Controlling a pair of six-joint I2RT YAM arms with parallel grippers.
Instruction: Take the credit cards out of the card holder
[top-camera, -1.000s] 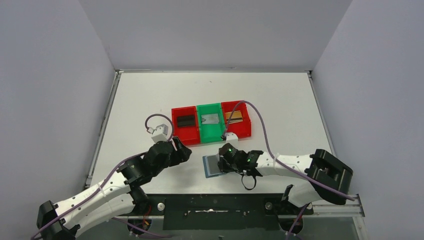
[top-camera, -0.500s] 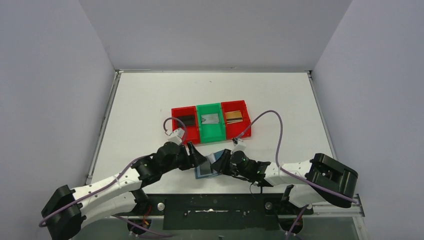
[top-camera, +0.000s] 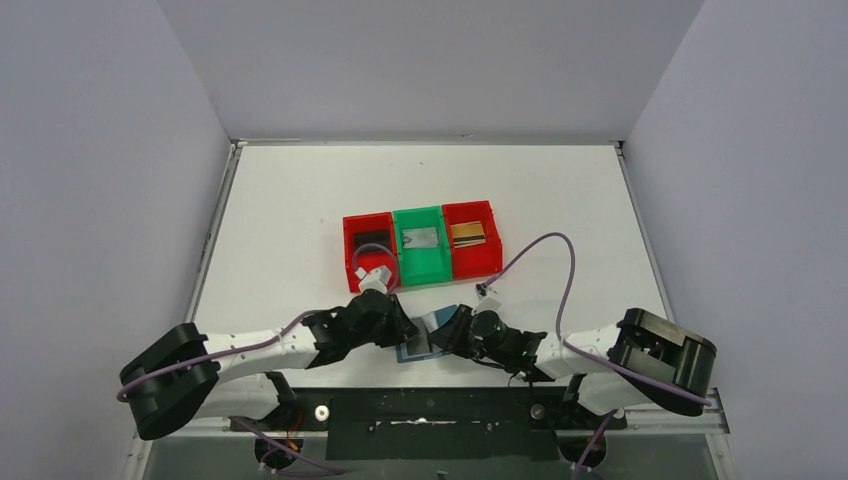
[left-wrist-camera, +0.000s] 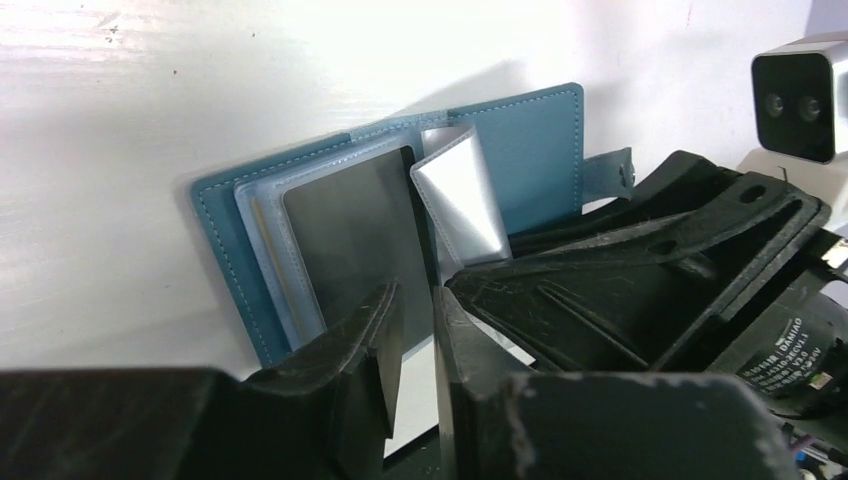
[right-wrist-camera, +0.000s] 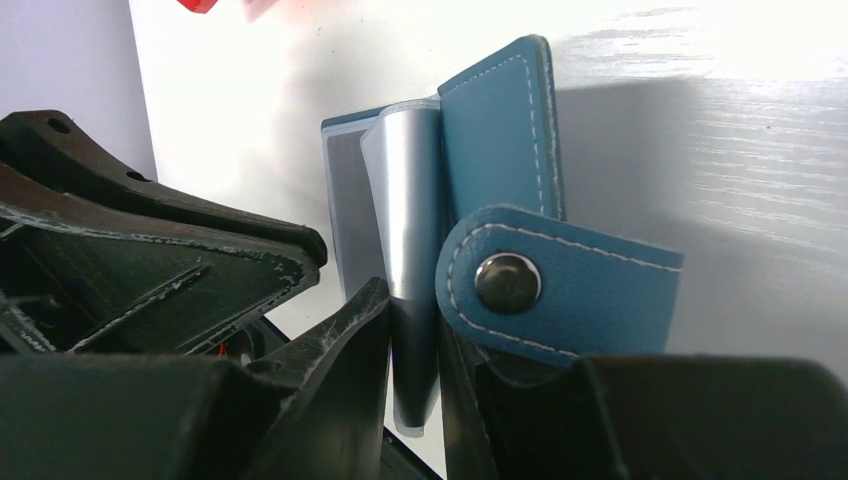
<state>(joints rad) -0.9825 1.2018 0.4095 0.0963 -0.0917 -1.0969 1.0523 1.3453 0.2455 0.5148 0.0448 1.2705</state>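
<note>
Partly hidden by the right claw (right-wrist-camera: 412, 320), the card holder (right-wrist-camera: 500, 130) gapes.

Teal-blue with pale edge stitching on the small book-fold card holder (left-wrist-camera: 520, 150); same teal on its rounded snap tab (right-wrist-camera: 590, 290), shiny silver on the round metal stud (right-wrist-camera: 508, 282). Lighter blue on the inner pockets (left-wrist-camera: 262, 235). Dark grey on the flat rectangular card (left-wrist-camera: 350, 240), gleaming silver-grey on the thin tilted plastic sleeve. Red, green, red across the left plastic bin (top-camera: 349, 250), middle plastic bin (top-camera: 425, 268) and right plastic bin (top-camera: 475, 262).
</note>
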